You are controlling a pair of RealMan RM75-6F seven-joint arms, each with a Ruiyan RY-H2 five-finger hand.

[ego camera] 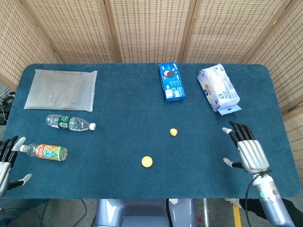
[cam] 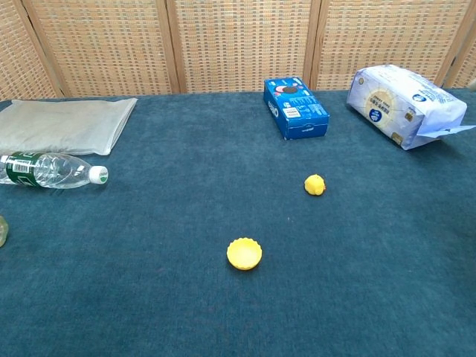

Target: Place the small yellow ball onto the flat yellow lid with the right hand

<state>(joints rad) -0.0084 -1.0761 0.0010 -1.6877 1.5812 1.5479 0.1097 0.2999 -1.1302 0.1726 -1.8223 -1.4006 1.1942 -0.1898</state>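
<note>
The small yellow ball [ego camera: 173, 132] [cam: 314, 184] lies on the blue table near the middle. The flat yellow lid [ego camera: 147, 161] [cam: 244, 253] rests nearer the front edge, to the ball's left. My right hand [ego camera: 248, 150] hovers over the table's right side, fingers spread and empty, well right of the ball. My left hand [ego camera: 5, 163] sits at the front left corner, fingers apart, holding nothing. Neither hand shows in the chest view.
A blue cookie box [ego camera: 171, 81] and a white wipes pack [ego camera: 218, 87] lie at the back right. A grey bag [ego camera: 60, 89] lies back left. A clear water bottle [ego camera: 69, 123] and a colourful drink bottle [ego camera: 46, 152] lie at the left.
</note>
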